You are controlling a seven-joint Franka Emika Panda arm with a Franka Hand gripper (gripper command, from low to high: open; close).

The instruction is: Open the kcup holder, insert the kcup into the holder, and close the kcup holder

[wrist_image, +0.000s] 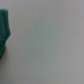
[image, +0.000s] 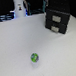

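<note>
Exterior view puts the kcup (image: 34, 58) at six o'clock on the tabletop (image: 11, 48), well apart from the holder (image: 58, 20) at one o'clock; you'll likely find it light and crushable, so pinch its sides gently, though the claw's state can't be told.

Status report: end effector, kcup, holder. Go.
End effector partly visible at the left edge of the wrist view. Kcup sits alone on the white table, untouched. Kcup holder shut, far right in the exterior view. Nothing between them.

kcup (image: 34, 58) on white table (image: 11, 48), kcup holder (image: 58, 20) well apart, closed
</note>
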